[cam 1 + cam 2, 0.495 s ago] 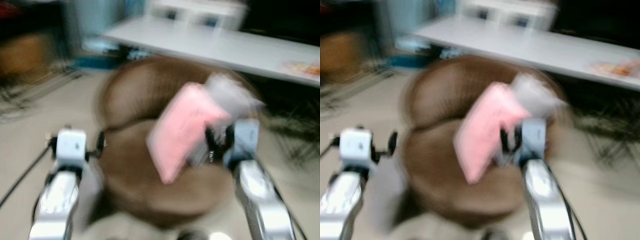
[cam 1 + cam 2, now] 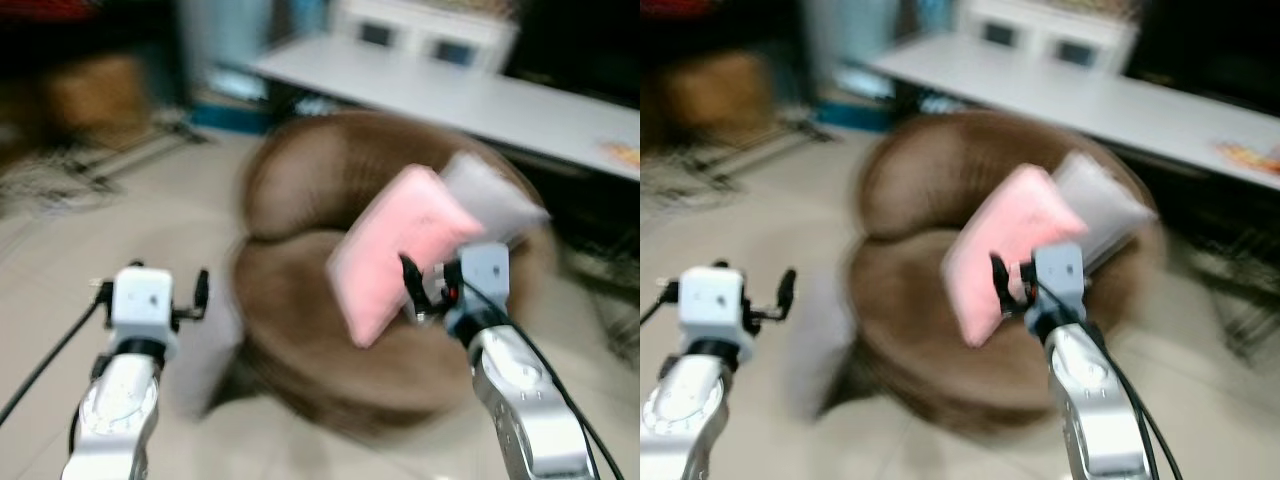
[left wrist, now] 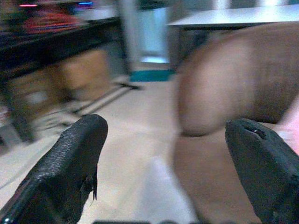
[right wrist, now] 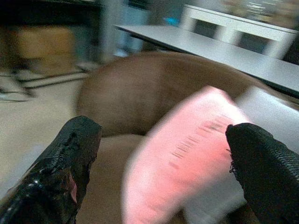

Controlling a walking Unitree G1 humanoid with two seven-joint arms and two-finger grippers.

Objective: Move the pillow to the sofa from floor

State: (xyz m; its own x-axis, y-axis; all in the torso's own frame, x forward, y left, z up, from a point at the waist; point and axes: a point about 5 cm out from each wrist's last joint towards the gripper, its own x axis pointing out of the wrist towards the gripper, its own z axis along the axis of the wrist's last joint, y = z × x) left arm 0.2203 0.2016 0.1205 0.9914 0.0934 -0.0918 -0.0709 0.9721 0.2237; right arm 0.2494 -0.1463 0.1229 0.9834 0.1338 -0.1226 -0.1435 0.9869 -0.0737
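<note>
A pink pillow point(image 2: 400, 250) leans tilted on the seat of a round brown sofa point(image 2: 300, 320), its upper end against the backrest. A grey pillow point(image 2: 490, 200) sits just behind it, touching it, at the sofa's right side. The head views are blurred, so fine edges are hard to tell.

The right gripper point(image 2: 430, 285) is held up just in front of the pink pillow's lower right edge. In the right wrist view its two black fingers point(image 4: 56, 172) stand wide apart with the pink pillow seen between them, so it is released and grips nothing; whether a fingertip touches the cloth cannot be told through the blur.

The left gripper point(image 2: 150, 295) is raised over the floor point(image 2: 120, 230) to the left of the sofa, apart from it. In the left wrist view its fingers point(image 3: 65, 163) are spread wide too, with floor, another grey pillow and the sofa's side between them, so it is also released.

Behind the sofa runs a long pale table point(image 2: 480, 95). At far left a brown box point(image 2: 95, 90) sits in the shade, too blurred to say more
</note>
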